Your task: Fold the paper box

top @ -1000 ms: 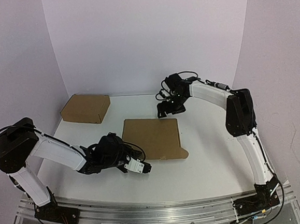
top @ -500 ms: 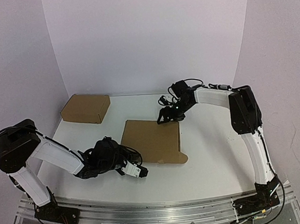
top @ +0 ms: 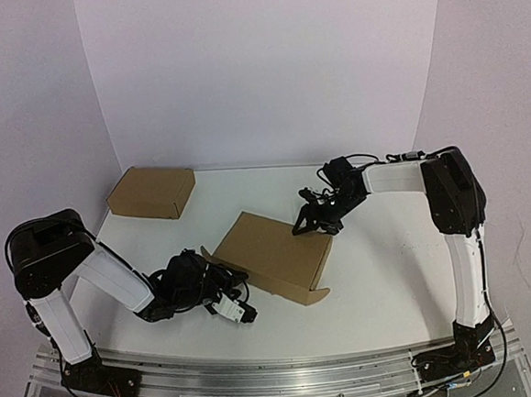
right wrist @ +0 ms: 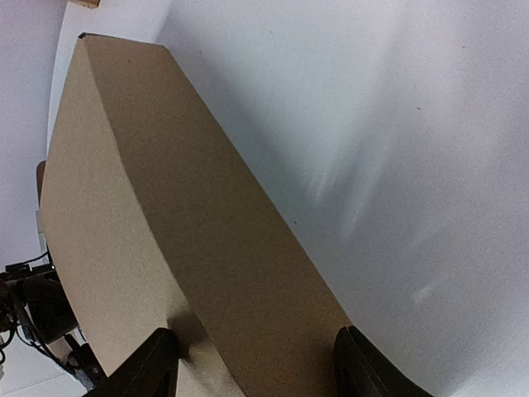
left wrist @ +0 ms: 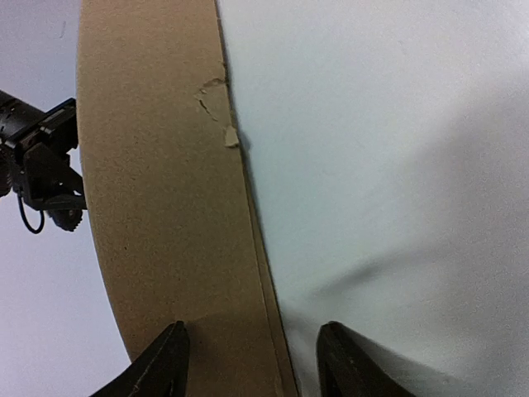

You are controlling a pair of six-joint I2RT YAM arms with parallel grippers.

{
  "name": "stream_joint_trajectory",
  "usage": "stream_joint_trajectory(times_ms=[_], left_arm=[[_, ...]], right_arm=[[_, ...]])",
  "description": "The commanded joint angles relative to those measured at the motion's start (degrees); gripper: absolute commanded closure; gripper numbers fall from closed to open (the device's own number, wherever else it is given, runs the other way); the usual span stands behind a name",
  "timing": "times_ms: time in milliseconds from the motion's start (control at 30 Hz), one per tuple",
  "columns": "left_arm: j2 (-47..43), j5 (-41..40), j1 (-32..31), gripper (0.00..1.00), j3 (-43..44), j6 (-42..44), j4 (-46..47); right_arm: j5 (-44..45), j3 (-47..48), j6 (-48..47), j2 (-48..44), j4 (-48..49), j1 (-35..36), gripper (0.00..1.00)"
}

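The paper box is a flat, shallow brown cardboard box lying skewed on the white table. My left gripper is low at its near left edge. In the left wrist view the gripper is open, one finger over the box's top face and the other over the table. My right gripper is at the far right edge. In the right wrist view this gripper is open and straddles the box's side wall, with its fingers close to both edges.
A second closed brown cardboard box sits at the back left, near the wall. White backdrop walls enclose the table on three sides. The metal rail with both arm bases runs along the near edge.
The paper box has swung round. My right gripper came down and right along its far edge, its jaws narrowing. My left gripper's jaws have widened.
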Motion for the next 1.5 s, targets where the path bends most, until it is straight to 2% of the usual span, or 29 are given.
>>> stream_joint_trajectory(times_ms=[0,67,233,333,467,633,733,933,1133,1300,1467], left_arm=[[0.7,5.7,0.7,0.33,0.9,1.3,-21.8],[-2.4,7.6,0.8,0.31,2.4,-1.8,-26.8],[-12.0,11.0,0.9,0.33,4.2,-6.5,-31.5],[-19.5,16.9,1.1,0.32,4.1,-7.1,-34.5],[-26.3,23.7,1.4,0.26,2.7,-6.4,-37.3],[-26.3,28.1,2.8,0.23,4.8,-8.8,-39.0],[-21.2,23.5,3.2,0.18,6.6,-8.2,-38.7],[-7.6,12.4,3.4,0.15,7.4,-7.2,-21.8],[2.9,6.7,2.4,0.17,11.9,-9.4,-12.7],[5.9,5.0,1.5,0.25,7.5,-5.3,0.7],[5.2,2.6,2.0,0.4,6.8,-4.4,11.1]], right_arm=[[0.8,-6.5,3.1,3.5,-13.5,4.5,0.36],[1.1,-6.4,3.2,3.3,-13.4,4.6,0.36],[1.7,-5.7,3.1,3.3,-13.5,4.6,0.37],[1.9,-5.5,3.1,3.6,-13.5,4.5,0.37],[2.1,-5.5,3.2,3.7,-13.5,4.5,0.37],[1.8,-5.1,3.4,3.7,-13.5,4.5,0.38],[1.7,-5.0,3.5,3.5,-13.5,4.5,0.38],[-0.2,-5.9,3.8,3.7,-13.4,4.6,0.39],[-4.7,-7.1,3.6,4.4,-12.8,6.9,0.43],[-11.5,-6.9,6.0,6.1,-11.8,9.7,0.44],[-14.0,-6.8,9.0,4.5,-11.6,10.1,0.45]])
